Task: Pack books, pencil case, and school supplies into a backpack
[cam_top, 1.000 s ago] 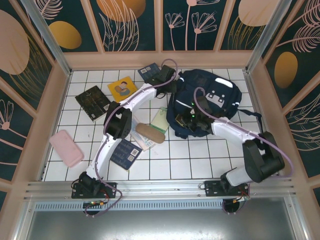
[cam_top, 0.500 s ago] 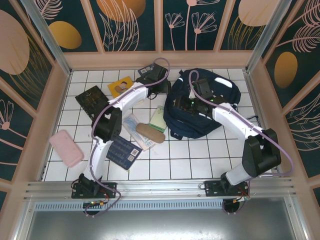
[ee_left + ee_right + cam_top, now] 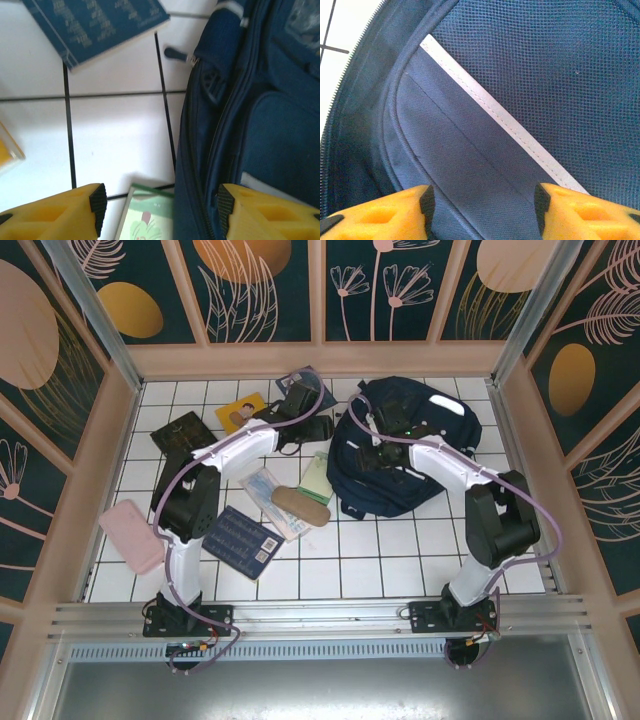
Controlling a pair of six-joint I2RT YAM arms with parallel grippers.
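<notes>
Top external view, stock on the white tiled bench [image 3: 380, 560]:

- **Bag:** one large navy blue fabric backpack [image 3: 405, 465], far right.
- **Books, four:** one yellow thin book [image 3: 240, 412], one black book with gold pattern [image 3: 185, 437], one near navy book [image 3: 245, 540], one far navy book [image 3: 95, 25].
- **Loose items:** one pink rounded pouch [image 3: 132, 535], one brown oval pouch [image 3: 300, 506], one clear plastic packet with blue print [image 3: 265, 490], one pale green flat box [image 3: 147, 220].

Left claw [image 3: 161, 207] hung released and empty over the box, beside the bag's zipper. Right claw [image 3: 485, 202] was released over the bag's mesh panel, grasping nothing.

Opening the bag seemed the step in hand. It would likely go best with the right claw pinching the flap at the zipper and lifting it wide, so flat items could slide in.
</notes>
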